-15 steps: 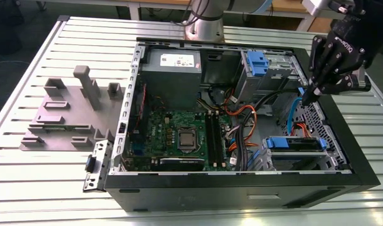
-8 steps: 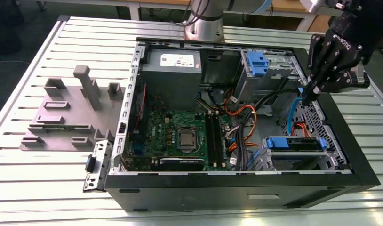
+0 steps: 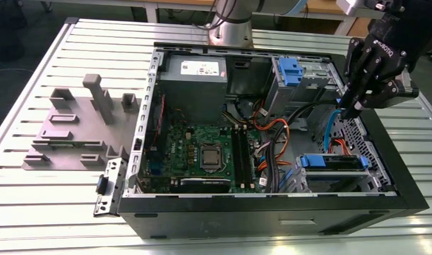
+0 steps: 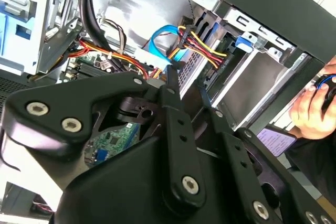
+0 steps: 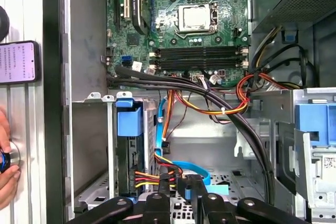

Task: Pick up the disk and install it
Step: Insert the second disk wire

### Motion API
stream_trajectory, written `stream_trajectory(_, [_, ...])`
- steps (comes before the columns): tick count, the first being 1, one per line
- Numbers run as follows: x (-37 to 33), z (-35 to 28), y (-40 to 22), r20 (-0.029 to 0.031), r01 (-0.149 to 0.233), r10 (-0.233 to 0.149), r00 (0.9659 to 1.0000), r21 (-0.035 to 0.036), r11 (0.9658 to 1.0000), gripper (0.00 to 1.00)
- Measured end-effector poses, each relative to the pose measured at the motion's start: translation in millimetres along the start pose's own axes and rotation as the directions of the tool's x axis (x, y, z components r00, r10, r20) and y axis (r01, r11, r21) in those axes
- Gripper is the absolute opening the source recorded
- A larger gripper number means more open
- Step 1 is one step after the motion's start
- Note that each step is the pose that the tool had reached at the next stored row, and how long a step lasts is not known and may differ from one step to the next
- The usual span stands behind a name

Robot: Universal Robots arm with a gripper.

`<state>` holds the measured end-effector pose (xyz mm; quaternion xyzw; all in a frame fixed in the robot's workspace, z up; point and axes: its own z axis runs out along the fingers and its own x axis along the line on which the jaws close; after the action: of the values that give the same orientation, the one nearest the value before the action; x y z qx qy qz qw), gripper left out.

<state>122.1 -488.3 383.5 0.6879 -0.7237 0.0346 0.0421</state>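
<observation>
The disk (image 3: pixel 333 162) sits in the drive bay at the front corner of the open computer case (image 3: pixel 201 212), on the exterior view's right. I see mostly its blue carrier frame. In the first wrist view the disk (image 5: pixel 128 124) stands on edge in the bay, with red, yellow and black wires running to its end. Its blue tab (image 4: pixel 247 43) also shows in the second wrist view. My gripper (image 3: pixel 349 111) hangs above the case's right wall, above and behind the bay. The gripper (image 5: pixel 184 184) is partly open, with nothing seen in it, and a blue cable lies beyond its tips.
The case holds a motherboard (image 3: pixel 201 154), a grey power supply (image 3: pixel 195 71) and a second blue-fronted cage (image 3: pixel 290 71), with cable bundles (image 5: pixel 220 108) crossing between them. A grey fixture (image 3: pixel 81 127) stands on the slatted table. A person's hand (image 5: pixel 5 166) and a phone (image 5: pixel 18 61) are beside the case.
</observation>
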Motion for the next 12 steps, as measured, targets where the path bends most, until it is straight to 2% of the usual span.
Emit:
stream_trajectory(2, [-1.5, 1.5, -0.1, -0.0062, 0.001, -0.001, 1.0, 0.0004, 1.0, 0.3])
stream_trajectory(12, [-6.6, 12.4, -1.0, -0.0621, 0.006, -0.006, 0.998, 0.0037, 1.0, 0.3])
